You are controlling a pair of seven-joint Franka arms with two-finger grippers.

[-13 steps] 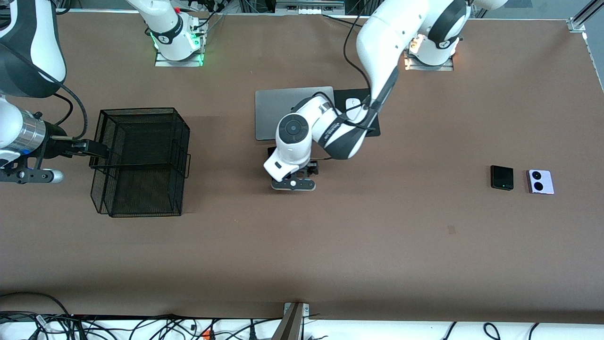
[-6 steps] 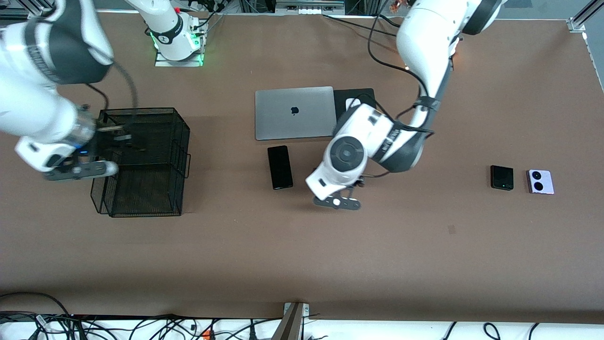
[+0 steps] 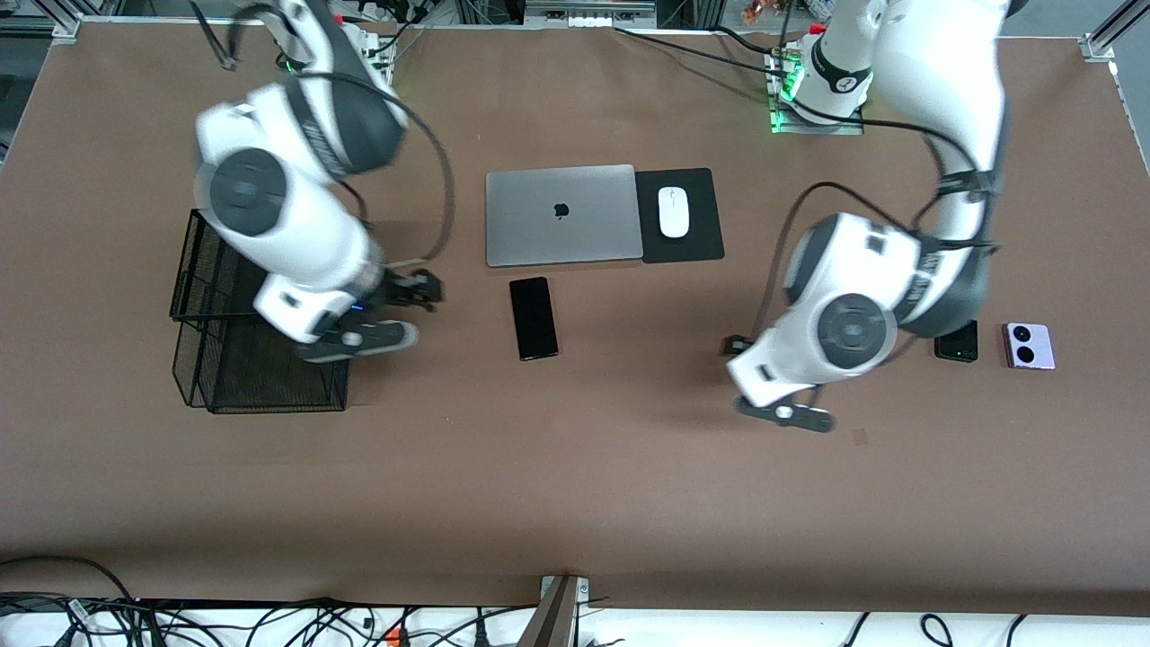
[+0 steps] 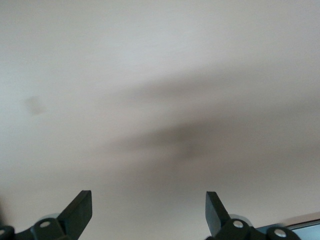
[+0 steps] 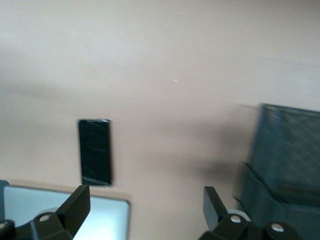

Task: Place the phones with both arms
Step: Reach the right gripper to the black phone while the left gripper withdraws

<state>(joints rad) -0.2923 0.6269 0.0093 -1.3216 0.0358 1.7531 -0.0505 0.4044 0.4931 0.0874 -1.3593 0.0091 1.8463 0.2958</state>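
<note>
Phones are lying in two places: the long black phone [image 3: 534,318] on the table just nearer the camera than the silver laptop [image 3: 561,215], and the small black phone [image 3: 959,343] beside the lavender-white phone [image 3: 1028,345] toward the left arm's end.

I am noting what has changed in the last second. The left gripper [image 3: 780,406], which was over the long phone's spot, is now hanging over bare table between that phone and the small pair, and the long phone is lying uncovered. The right gripper [image 3: 406,289], earlier at the wire basket [image 3: 260,386], is now hovering between the basket and the long phone. Both wrist views are showing the jaws spread wide with nothing between them.

I am judging that the left arm has set the long phone down mid-table and is heading for the small pair, while the right arm is coming in to collect it for the basket.

Open room is generous nearer the camera. The laptop edge is sitting close to the long phone, and the mouse [image 3: 672,212] on its mat [image 3: 703,216] is lying well apart from both grippers.
</note>
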